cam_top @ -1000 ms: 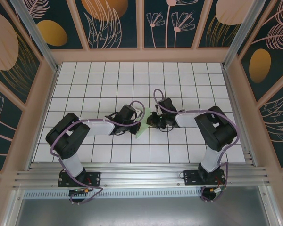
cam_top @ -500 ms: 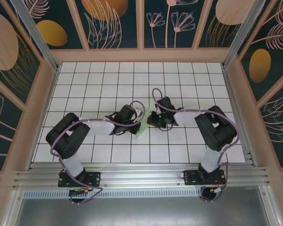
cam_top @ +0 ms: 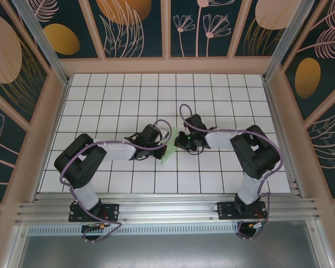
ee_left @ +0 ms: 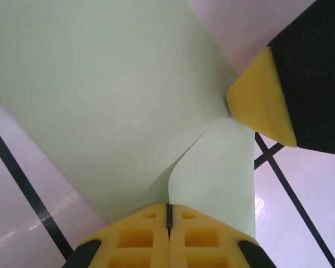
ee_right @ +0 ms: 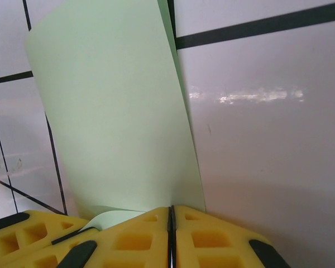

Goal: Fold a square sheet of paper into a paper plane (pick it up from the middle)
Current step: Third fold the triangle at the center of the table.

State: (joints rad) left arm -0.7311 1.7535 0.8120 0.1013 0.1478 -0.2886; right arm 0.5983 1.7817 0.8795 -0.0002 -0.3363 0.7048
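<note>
The square sheet of paper (cam_top: 169, 153) is pale green and lies bent between the two arms at the middle of the table. My left gripper (ee_left: 168, 215) is shut on a curled edge of the paper (ee_left: 100, 84). In the top view, the left gripper (cam_top: 164, 146) sits just left of the sheet. My right gripper (ee_right: 170, 223) is shut on the paper (ee_right: 111, 111) close by, and one of its yellow fingers (ee_left: 262, 106) touches the paper in the left wrist view. The right gripper (cam_top: 177, 145) faces the left one. I cannot tell whether the fold has a paper plane shape.
The white grid-tiled table (cam_top: 212, 95) stretches behind and to both sides of the arms. Patterned walls (cam_top: 167, 28) enclose it on three sides. A metal rail (cam_top: 167, 209) runs along the near edge by the arm bases.
The right wrist has edged slightly left toward the left gripper. Both grippers stay shut on the paper, and the left arm has not moved.
</note>
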